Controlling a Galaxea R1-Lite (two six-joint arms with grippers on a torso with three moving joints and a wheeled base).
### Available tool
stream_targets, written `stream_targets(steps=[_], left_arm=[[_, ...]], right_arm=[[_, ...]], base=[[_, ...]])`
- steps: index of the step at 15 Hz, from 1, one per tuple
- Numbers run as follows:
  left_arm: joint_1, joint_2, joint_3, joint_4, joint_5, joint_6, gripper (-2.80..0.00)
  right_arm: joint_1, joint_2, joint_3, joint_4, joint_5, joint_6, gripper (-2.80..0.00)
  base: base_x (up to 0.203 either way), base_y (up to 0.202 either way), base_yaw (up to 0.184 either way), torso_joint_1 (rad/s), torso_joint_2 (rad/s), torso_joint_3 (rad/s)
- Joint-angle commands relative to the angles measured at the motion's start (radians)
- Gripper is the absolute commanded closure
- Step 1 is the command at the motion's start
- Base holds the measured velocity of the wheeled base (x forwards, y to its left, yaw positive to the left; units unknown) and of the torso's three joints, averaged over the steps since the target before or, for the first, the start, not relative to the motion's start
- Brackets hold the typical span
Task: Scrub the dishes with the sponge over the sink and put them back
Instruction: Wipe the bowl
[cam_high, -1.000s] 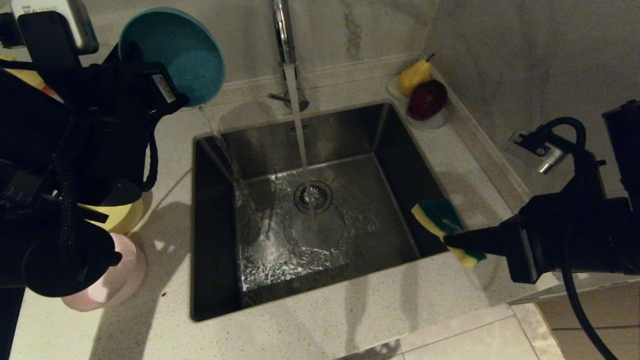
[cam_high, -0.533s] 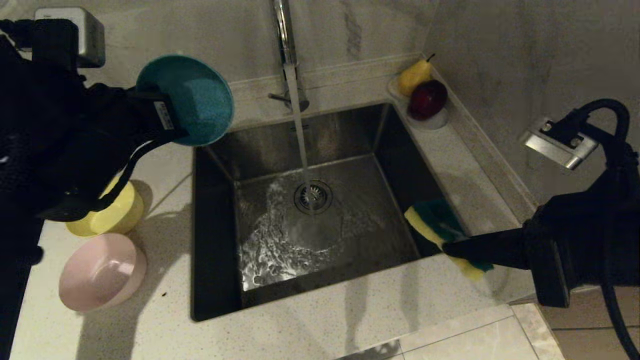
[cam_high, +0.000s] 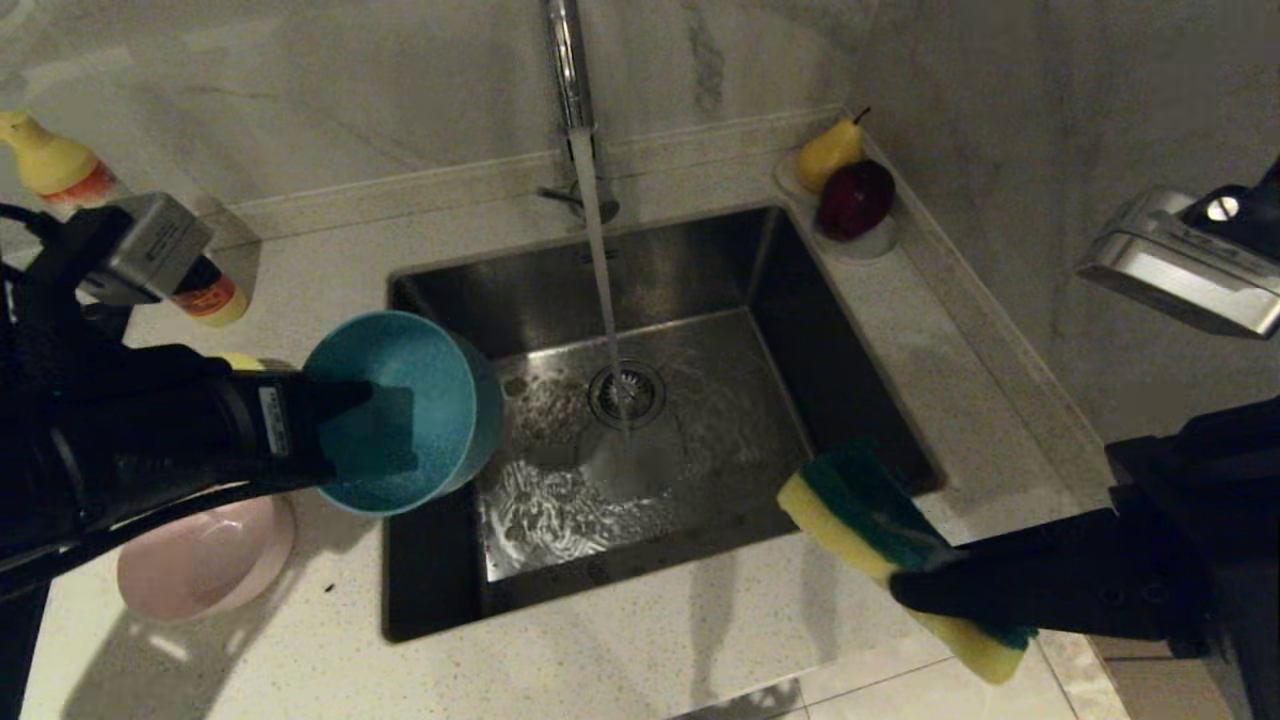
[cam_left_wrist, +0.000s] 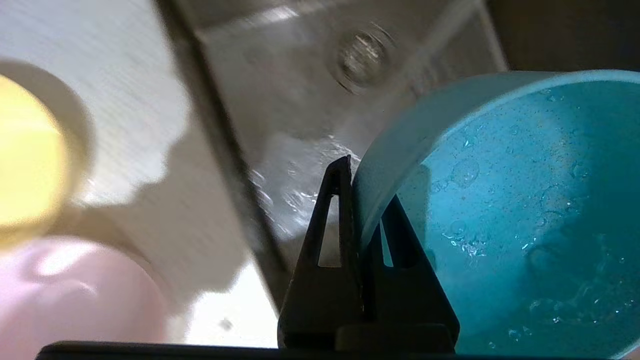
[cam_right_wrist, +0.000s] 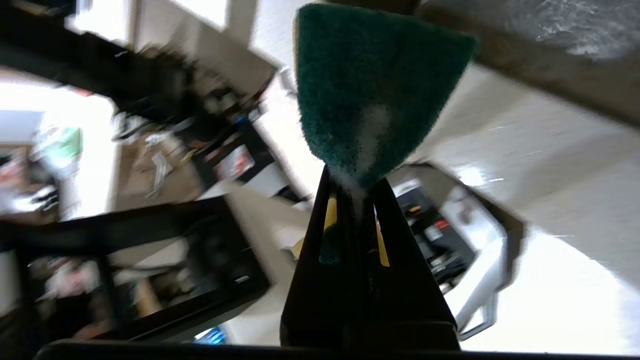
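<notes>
Over the left edge of the sink (cam_high: 440, 600), the left gripper (cam_high: 345, 420) is clamped tight on the rim of the light blue bowl (cam_high: 420, 400), one finger inside the wall and one outside. That bowl hangs tipped on its side, its wet inside facing up toward the head camera; in the left wrist view its inner surface (cam_left_wrist: 505, 210) is beaded with drops. Water runs from the chrome tap (cam_high: 566, 60) in a thin stream down to the drain strainer (cam_high: 626, 392) in the middle of the basin, and the basin floor is awash.

At the front right corner of the sink, the right gripper (cam_high: 905, 590) pinches the sponge (cam_high: 880, 530) with its fingers closed hard, the dark green scouring face upward and the yellow foam below. The sponge is off the counter (cam_high: 620, 670), and its far end reaches out over the sink's corner.

On the counter left of the sink sits the pink bowl (cam_high: 205, 560), open side up, near the front edge. Only a sliver of the yellow bowl (cam_high: 240, 361) shows behind the left arm. At the back right corner of the counter a white fruit dish (cam_high: 870, 243) holds a pear (cam_high: 828, 152) and a dark red apple (cam_high: 855, 198). A yellow bottle (cam_high: 50, 160) stands at the back left.
</notes>
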Motion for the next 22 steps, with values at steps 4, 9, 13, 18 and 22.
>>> stream_targets(steps=[4,9,13,18,22], left_arm=[[-0.122,0.01,0.025,-0.004,0.0,-0.062,0.0],[-0.132,0.027,0.03,-0.027,0.052,-0.052,0.0],[-0.158,0.053,0.043,-0.119,0.146,-0.024,0.0],[-0.271,0.115,0.158,-0.364,0.248,0.121,0.0],[-0.293,0.109,0.212,-0.436,0.266,0.168,0.0]], right_arm=[[0.039,0.076,-0.169,0.092,0.147,0.138,0.0],[0.065,0.195,-0.298,0.139,0.198,0.201,0.0],[0.068,0.339,-0.396,0.142,0.22,0.255,0.0],[0.068,0.507,-0.539,0.144,0.221,0.319,0.0],[0.065,0.583,-0.628,0.145,0.216,0.383,0.0]], base=[[0.0,0.0,0.0,0.0,0.0,0.0],[0.0,0.0,0.0,0.0,0.0,0.0],[0.0,0.0,0.0,0.0,0.0,0.0],[0.0,0.0,0.0,0.0,0.0,0.0],[0.0,0.0,0.0,0.0,0.0,0.0]])
